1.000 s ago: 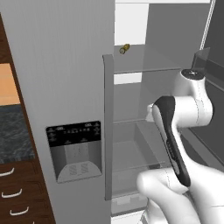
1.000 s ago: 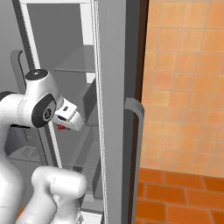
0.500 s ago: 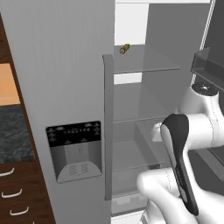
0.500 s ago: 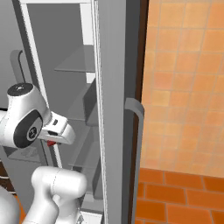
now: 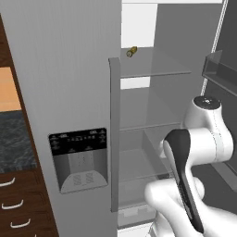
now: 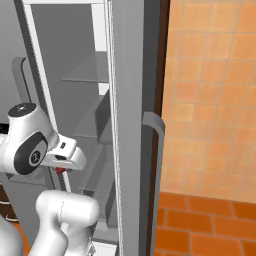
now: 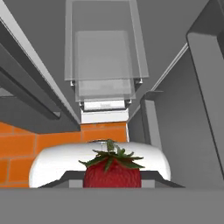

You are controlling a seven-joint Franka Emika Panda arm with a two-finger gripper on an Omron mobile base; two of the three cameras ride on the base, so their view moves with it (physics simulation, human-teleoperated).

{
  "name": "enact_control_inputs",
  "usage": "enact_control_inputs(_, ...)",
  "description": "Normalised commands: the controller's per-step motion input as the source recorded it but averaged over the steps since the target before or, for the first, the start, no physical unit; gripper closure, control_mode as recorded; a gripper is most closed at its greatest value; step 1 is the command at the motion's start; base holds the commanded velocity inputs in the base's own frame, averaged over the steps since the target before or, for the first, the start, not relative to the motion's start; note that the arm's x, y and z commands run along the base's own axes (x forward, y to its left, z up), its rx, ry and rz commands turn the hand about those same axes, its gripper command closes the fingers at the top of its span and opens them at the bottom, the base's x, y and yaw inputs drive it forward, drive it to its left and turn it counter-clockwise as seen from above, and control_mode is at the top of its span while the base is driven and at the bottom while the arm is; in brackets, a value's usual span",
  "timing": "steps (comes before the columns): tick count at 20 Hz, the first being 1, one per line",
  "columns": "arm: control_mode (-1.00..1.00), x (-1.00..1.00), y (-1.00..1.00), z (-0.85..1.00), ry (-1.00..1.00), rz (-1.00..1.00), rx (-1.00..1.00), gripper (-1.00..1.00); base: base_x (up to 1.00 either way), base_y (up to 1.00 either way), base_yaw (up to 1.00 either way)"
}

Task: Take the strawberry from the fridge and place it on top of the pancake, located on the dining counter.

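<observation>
The arm has pulled back and dropped lower in front of the open fridge within the last second, its tool clamped narrow on the strawberry, which has left the clear shelves. A small yellowish item sits on the upper shelf. Carrying to the pancake seems next.

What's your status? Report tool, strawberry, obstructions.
Tool shut on strawberry. Fridge door open, arm in front of shelves. Small yellowish item on upper shelf, not in the way.
</observation>
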Motion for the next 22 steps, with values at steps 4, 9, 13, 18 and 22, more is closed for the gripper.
enact_control_inputs(4,-1.00,-0.04,0.31,0.00,-0.03,0.00,0.00,1.00,0.00,0.00,0.00)
enact_control_inputs(9,1.00,0.00,0.00,0.00,0.00,0.00,0.00,1.00,-0.66,0.62,-0.22)
enact_control_inputs(13,1.00,0.00,0.00,0.00,0.00,0.00,0.00,1.00,-0.92,0.31,-0.69)
enact_control_inputs(18,1.00,0.00,0.00,0.00,0.00,0.00,0.00,1.00,-0.76,0.05,-0.80)
enact_control_inputs(22,1.00,0.00,0.00,0.00,0.00,0.00,0.00,1.00,-0.39,-0.16,-0.79)
